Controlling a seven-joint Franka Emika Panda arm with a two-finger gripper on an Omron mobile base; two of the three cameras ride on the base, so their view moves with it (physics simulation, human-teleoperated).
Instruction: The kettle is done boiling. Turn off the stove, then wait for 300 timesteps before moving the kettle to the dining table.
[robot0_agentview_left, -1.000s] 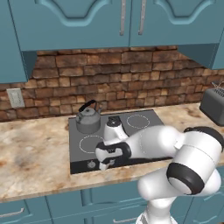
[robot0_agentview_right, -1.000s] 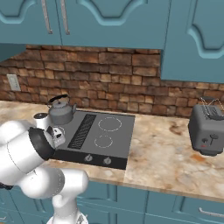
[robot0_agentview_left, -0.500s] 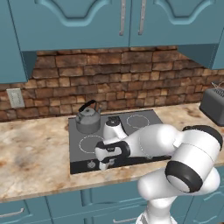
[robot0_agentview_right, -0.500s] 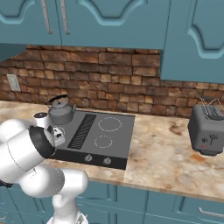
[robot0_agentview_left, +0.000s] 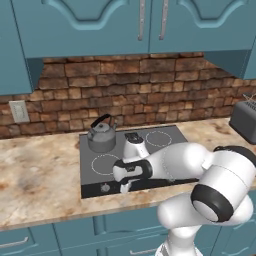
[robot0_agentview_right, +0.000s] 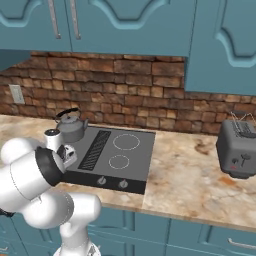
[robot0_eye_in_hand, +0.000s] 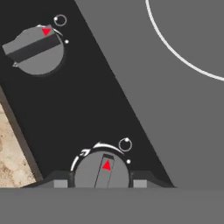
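Under teal cabinets and a brick wall, I'm watching the hand (robot0_eye_in_hand: 102, 183) closing either side of the stove's (robot0_agentview_left: 165, 143) front knob (robot0_eye_in_hand: 102, 171); it could slip off mid-turn, leaving the kettle (robot0_agentview_left: 102, 134) boiling on the far-left burner

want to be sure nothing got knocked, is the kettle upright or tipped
Upright. In the left base view the kettle sits flat on the stove's back left burner, handle arching up over the lid, spout level.
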